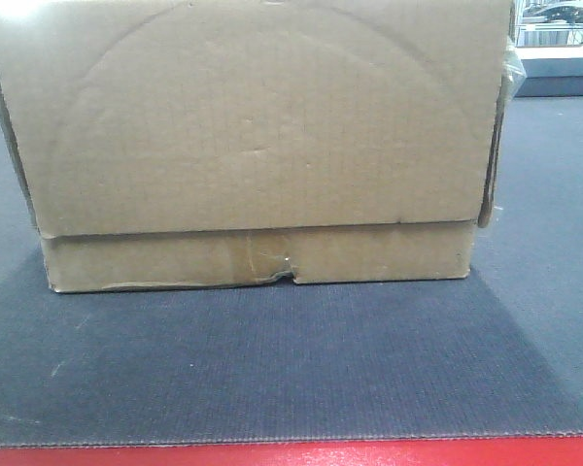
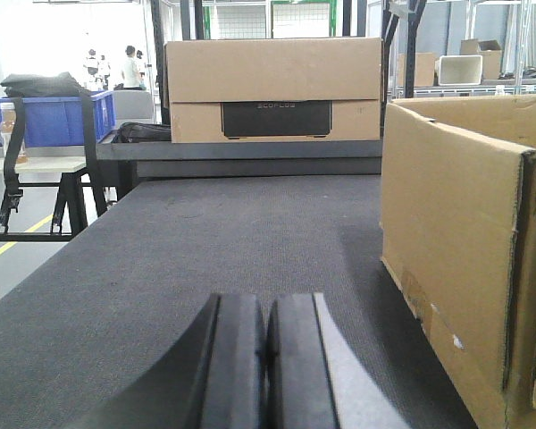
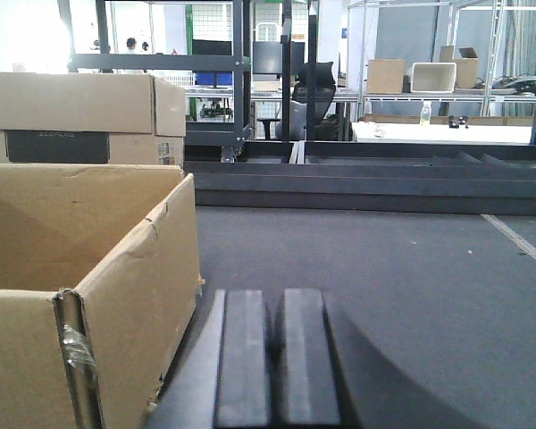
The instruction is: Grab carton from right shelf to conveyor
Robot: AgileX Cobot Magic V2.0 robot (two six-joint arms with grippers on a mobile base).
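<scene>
Carton (image 1: pixel 253 146) sits flat on the conveyor (image 1: pixel 291 369), both grippers' jaws closed, empty, flanking it: left gripper (image 2: pixel 266 366), right gripper (image 3: pixel 275 366). Delivery looks finished; next, presumably, both arms retreat.

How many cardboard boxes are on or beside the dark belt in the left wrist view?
2: the open carton stands on the conveyor at right; a closed box with a black label sits beyond the belt's far end. Others may be hidden.
</scene>
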